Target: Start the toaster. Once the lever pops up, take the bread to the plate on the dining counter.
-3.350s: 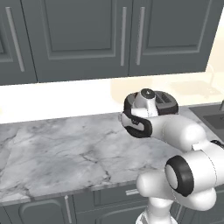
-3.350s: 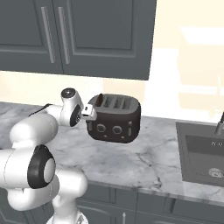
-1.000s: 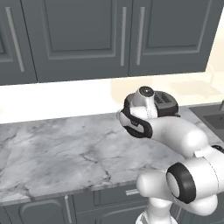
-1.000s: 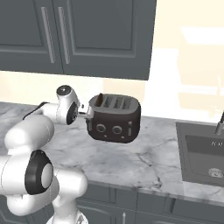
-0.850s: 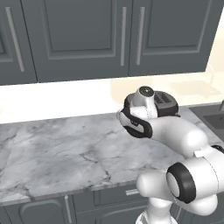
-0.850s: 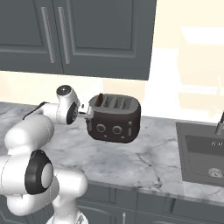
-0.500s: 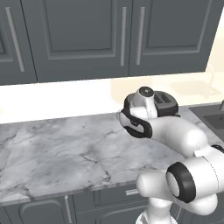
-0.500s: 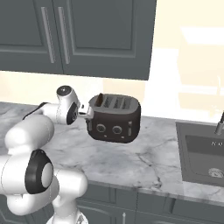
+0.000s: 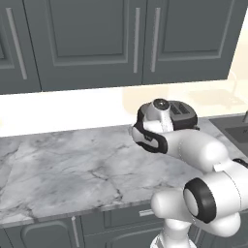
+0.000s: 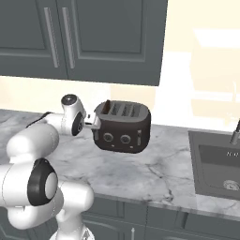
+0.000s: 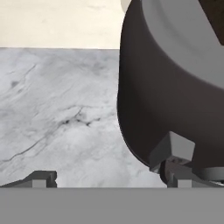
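The dark brown-black rounded toaster (image 10: 123, 127) stood on the grey-veined marble worktop (image 10: 140, 171), near its back wall, left of the dark inset sink (image 10: 218, 161). I saw my two-finger gripper (image 11: 109, 177) at its left end, jaws spread wide and holding nothing; one fingertip (image 11: 171, 151) seemed to touch the toaster's side, though I couldn't be sure. Dark grey wall cabinets (image 9: 97, 41) hung above.

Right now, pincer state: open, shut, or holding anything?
Pincer: open, holding nothing, at the end of the toaster.
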